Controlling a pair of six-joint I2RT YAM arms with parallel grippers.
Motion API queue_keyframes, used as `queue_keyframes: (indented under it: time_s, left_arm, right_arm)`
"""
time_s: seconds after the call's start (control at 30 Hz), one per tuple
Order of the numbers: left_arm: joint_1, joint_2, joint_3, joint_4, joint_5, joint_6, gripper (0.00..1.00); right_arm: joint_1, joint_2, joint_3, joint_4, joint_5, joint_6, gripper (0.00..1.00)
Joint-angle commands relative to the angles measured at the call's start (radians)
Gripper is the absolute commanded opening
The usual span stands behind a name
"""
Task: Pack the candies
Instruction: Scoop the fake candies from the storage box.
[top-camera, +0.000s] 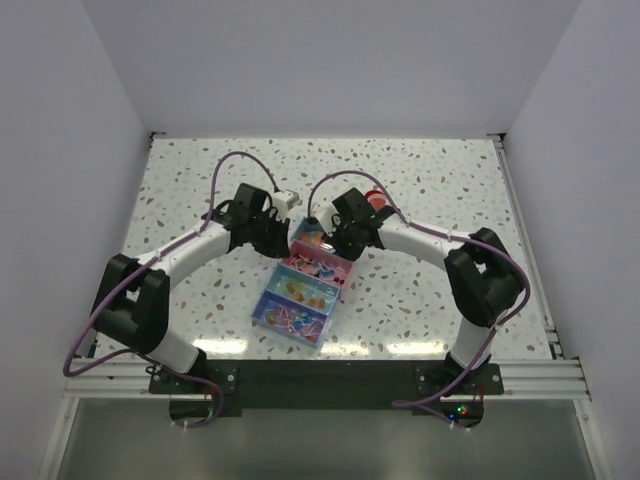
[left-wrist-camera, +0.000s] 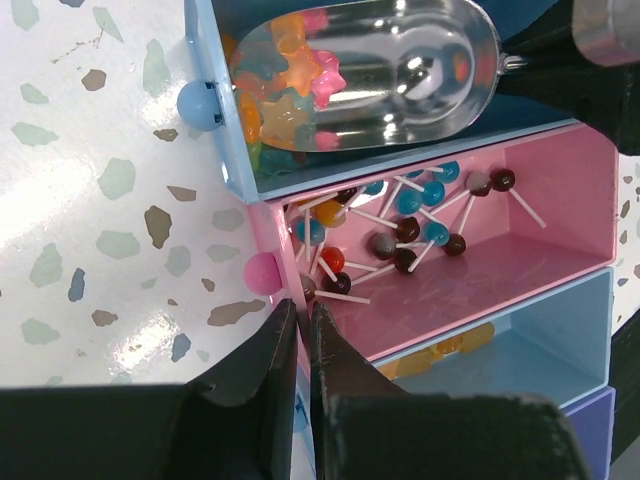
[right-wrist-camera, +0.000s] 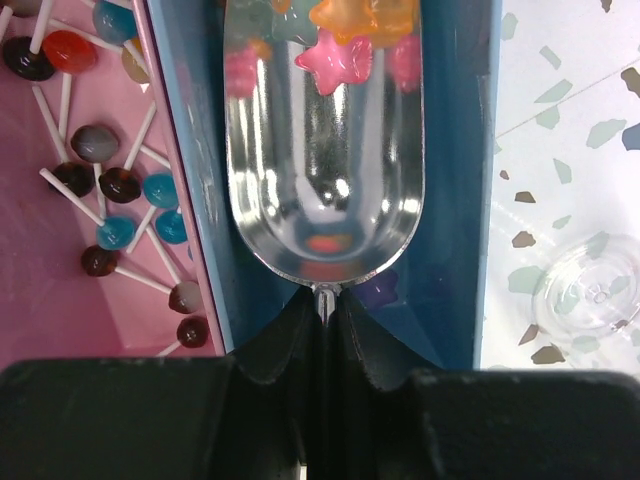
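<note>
A tray of pink, blue and purple compartments lies between the arms. My right gripper is shut on the handle of a metal scoop. The scoop lies in the dark blue end compartment. Small star-shaped candies, orange, pink and yellow, sit at the scoop's far end and in the compartment. My left gripper is shut on the wall of the pink compartment, which holds lollipops. In the top view both grippers, left and right, flank the tray's far end.
A clear round container stands on the speckled table right of the tray. A red lid lies behind the grippers. A light blue compartment holds yellow sweets.
</note>
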Motion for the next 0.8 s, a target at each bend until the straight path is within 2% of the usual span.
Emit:
queue_keyframes:
  time_s: [0.0,0.2,0.5,0.77]
  left_arm:
    - [-0.020,-0.025,0.025,0.015,0.099,0.057,0.00]
    - [-0.020,-0.042,0.007,0.036,0.128,0.063,0.00]
    - [-0.018,-0.056,0.011,-0.007,-0.097,0.077,0.00]
    - [-0.018,-0.078,-0.013,0.001,-0.118,0.132,0.00]
  right_arm:
    - [0.019,0.047,0.004,0.090,-0.142,0.070,0.00]
    - [0.019,0.073,0.062,0.101,-0.196,0.124,0.00]
    - [-0.020,0.010,0.073,0.060,-0.242,0.158,0.00]
    - [-0.081,-0.024,0.026,0.076,-0.290,0.207,0.00]
